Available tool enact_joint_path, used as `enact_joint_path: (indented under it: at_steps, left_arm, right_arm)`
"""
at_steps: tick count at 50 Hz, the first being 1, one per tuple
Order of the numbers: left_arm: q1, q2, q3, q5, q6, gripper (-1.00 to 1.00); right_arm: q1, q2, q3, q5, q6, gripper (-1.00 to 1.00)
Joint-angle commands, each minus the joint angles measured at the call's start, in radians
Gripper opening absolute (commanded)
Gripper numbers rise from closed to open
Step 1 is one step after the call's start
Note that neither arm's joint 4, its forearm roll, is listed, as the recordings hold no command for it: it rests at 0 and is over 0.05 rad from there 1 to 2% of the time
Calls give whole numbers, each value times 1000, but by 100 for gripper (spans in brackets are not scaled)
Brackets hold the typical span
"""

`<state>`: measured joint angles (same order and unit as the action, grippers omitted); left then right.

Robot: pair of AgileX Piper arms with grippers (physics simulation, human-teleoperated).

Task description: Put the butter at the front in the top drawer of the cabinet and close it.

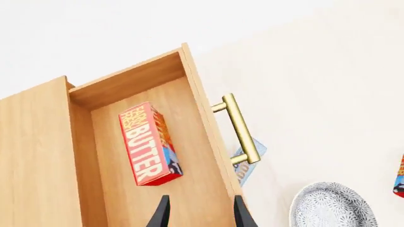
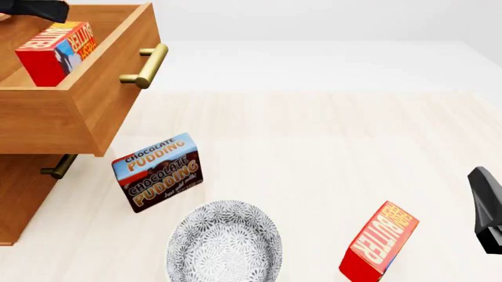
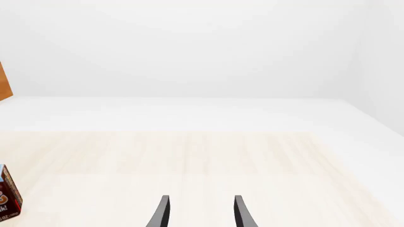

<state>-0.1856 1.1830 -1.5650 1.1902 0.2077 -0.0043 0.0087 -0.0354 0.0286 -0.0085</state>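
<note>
The butter [image 1: 150, 144] lies flat on the floor of the top drawer [image 1: 200, 101], orange face with white lettering turned up. In the front view the butter [image 2: 55, 51] shows its blue-and-white end patch. The top drawer [image 2: 117, 88] stands pulled out of the cabinet [image 2: 23, 194], its brass handle [image 2: 147, 66] facing the table. My left gripper [image 1: 200, 213] hovers open over the drawer, apart from the butter, with nothing between its fingers. My right gripper [image 3: 200, 213] is open and empty above bare table at the front right.
A Chocolate Pudding box [image 2: 159, 171] stands just in front of the cabinet, below the open drawer. A patterned bowl [image 2: 223, 241] sits near the front edge. A second butter box [image 2: 379, 241] with white lettering stands at the front right. A lower drawer's handle [image 2: 59, 166] shows beneath.
</note>
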Motion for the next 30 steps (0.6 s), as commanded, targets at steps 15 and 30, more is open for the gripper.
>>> enact_joint_path:
  at_steps: [15,30]
  left_arm:
    - [-254,157,-126,-61,-15,100]
    - [-347,293,-229,-95,-56,100]
  right_arm:
    - [1,-7,7,0,2,100]
    - [1,-7,7,0,2,100]
